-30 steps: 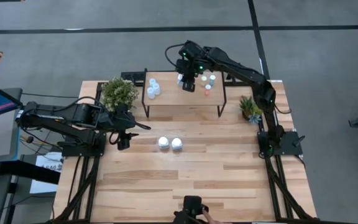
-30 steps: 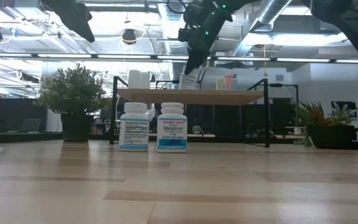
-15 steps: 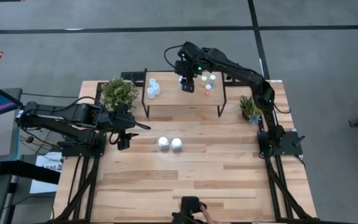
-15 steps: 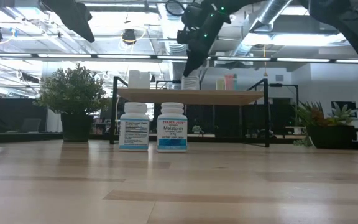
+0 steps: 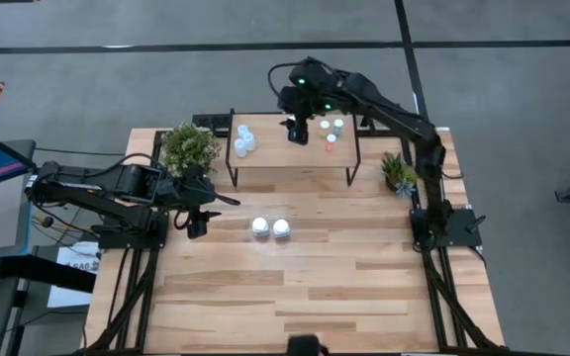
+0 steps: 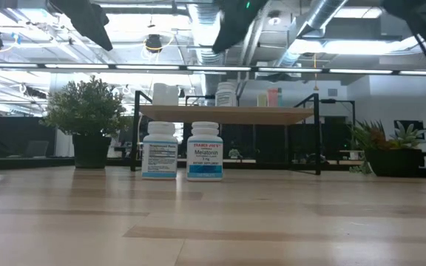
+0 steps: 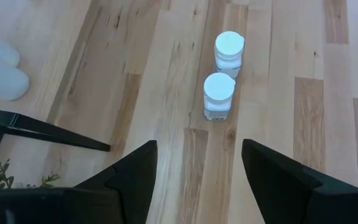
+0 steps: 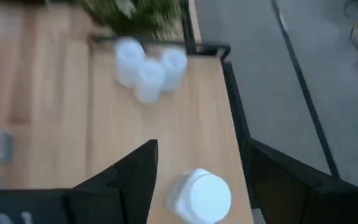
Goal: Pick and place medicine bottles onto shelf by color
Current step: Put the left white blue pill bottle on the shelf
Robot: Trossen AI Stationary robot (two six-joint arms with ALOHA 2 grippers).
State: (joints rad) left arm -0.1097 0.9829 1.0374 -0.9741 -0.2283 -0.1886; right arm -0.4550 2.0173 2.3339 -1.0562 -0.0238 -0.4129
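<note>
A chunky white bottle [image 8: 201, 194] stands on its base on the light-wood shelf [image 5: 290, 156], near its middle; it also shows in the low view [image 6: 225, 94]. My right gripper [image 8: 201, 149] hangs open above it and touches nothing; in the high view it [image 5: 299, 123] is over the shelf. Three pale-blue bottles [image 5: 242, 138] stand at the shelf's left end and three tiny bottles [image 5: 331, 129] at its right end. Two white bottles [image 5: 271, 228] stand on the table in front of the shelf. My left gripper [image 5: 196, 225] waits open to their left, empty.
A bushy potted plant [image 5: 188, 148] stands left of the shelf and a small plant [image 5: 397, 171] at the table's right edge. The shelf's black frame legs [image 6: 317, 133] stand on the table. Bare planks [image 5: 305, 287] lie in front of the two white bottles.
My right gripper has risen straight up from the white bottle on the shelf and now hangs well above it. The bottle stays upright where it stood.
</note>
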